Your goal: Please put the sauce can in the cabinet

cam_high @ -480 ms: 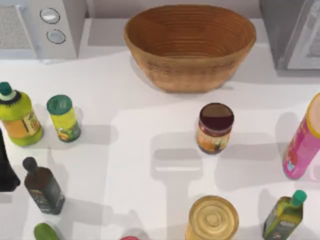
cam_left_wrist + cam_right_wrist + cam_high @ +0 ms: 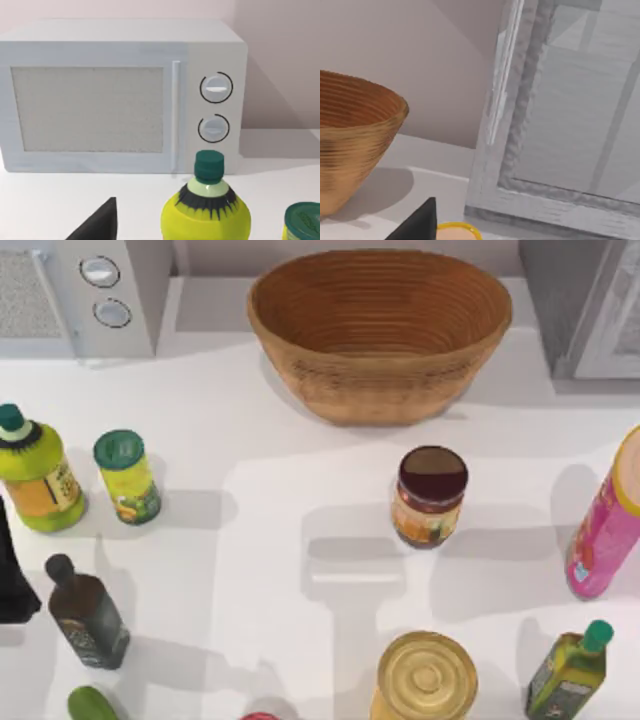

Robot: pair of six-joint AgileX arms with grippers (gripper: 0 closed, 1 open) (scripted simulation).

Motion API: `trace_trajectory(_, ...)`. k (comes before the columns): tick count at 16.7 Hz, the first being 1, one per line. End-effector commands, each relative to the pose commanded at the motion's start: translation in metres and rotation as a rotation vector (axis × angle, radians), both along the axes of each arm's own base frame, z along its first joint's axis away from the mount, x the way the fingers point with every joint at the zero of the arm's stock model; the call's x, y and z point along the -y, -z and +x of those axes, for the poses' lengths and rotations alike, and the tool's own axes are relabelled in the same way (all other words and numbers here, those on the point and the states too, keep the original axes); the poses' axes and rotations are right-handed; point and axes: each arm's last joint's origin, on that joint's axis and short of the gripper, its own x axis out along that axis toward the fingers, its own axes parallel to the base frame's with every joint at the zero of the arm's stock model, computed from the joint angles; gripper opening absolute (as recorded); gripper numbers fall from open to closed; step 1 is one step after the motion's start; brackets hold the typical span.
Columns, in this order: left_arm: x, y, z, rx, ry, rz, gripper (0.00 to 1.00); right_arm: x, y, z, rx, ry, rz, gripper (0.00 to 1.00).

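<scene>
Maroon-topped, the sauce can (image 2: pixel 430 496) is standing upright near the middle of the bench (image 2: pixel 270 560), in front of the wicker basket (image 2: pixel 380 330), just where it stood half a second ago. Nothing on the bench is shifting. Left arm is idling at the left edge; right tool's state I cannot tell. Its wrist camera is facing the closed cabinet (image 2: pixel 570 125), so the door probably needs opening first.

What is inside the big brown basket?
The basket looks empty from above: just its ribbed brown inside. The sauce can stands on the table in front of it, not in it. The table right behind the basket is hidden by its rim.
</scene>
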Motion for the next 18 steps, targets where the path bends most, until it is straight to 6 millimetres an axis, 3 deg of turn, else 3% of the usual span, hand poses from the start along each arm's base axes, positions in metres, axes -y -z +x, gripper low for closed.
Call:
trace_trajectory(4,0.0,0.0,0.0,0.0,0.0,0.0,1.0,-0.01,-0.055,0.038,-0.072,-0.154,-0.211,1.0)
trace_trajectory(6,0.0,0.0,0.0,0.0,0.0,0.0,1.0,-0.02,-0.072,0.073,-0.142,-0.27,-0.326,1.0)
trace_trajectory(8,0.0,0.0,0.0,0.0,0.0,0.0,1.0,-0.033,-0.074,0.115,-0.23,-0.416,-0.432,1.0)
trace_trajectory(10,0.0,0.0,0.0,0.0,0.0,0.0,1.0,-0.049,-0.062,0.158,-0.324,-0.583,-0.517,1.0)
trace_trajectory(13,0.0,0.0,0.0,0.0,0.0,0.0,1.0,-0.075,-0.024,0.211,-0.453,-0.848,-0.59,1.0)
trace_trajectory(15,0.0,0.0,0.0,0.0,0.0,0.0,1.0,-0.091,0.005,0.235,-0.524,-1.011,-0.602,1.0)
trace_trajectory(18,0.0,0.0,0.0,0.0,0.0,0.0,1.0,-0.104,0.046,0.252,-0.62,-1.199,-0.574,1.0)
